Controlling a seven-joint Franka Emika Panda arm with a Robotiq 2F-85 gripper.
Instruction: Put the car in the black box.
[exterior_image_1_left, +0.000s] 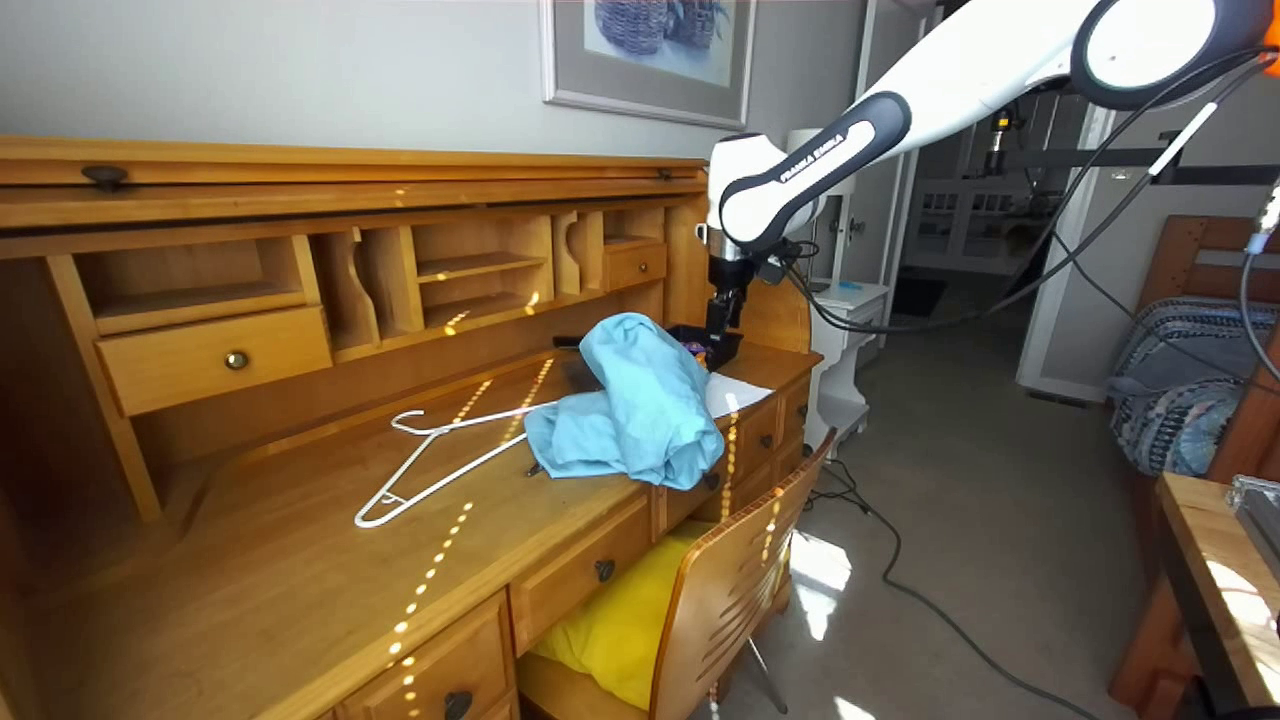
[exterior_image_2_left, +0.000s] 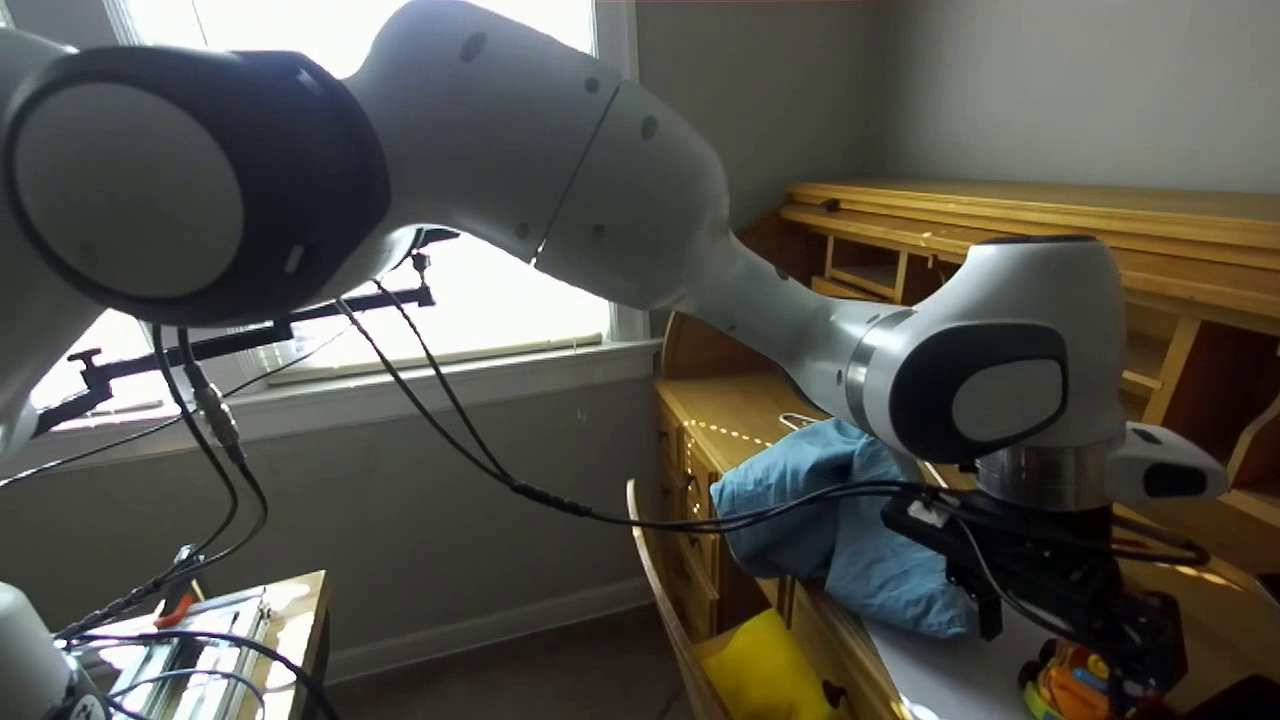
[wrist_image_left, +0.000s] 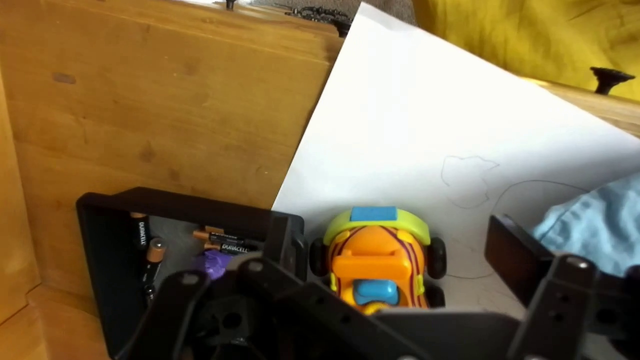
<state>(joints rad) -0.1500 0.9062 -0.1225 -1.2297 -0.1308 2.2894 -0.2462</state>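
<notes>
Two fingers (wrist_image_left: 517, 260) stand wide — the car (wrist_image_left: 377, 262) between them in the wrist view.

A bedroom in a home: patterned bedding (exterior_image_1_left: 1165, 400), wooden rolltop desk (exterior_image_1_left: 270, 560), 1 framed wall picture (exterior_image_1_left: 650, 60).

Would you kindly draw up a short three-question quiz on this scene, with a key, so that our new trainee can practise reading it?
1. Multiple choice: in the wrist view, where is the toy car relative to the black box?
A) inside it
B) beside it
C) underneath it

2. True or false: the claw stands open and is not gripping the toy car.

3. Fill in the missing word: in the wrist view, several copper-and-black ____ marked "Duracell" or looking much alike lie in the black box.

Key: 1. B. 2. True. 3. batteries.
</notes>
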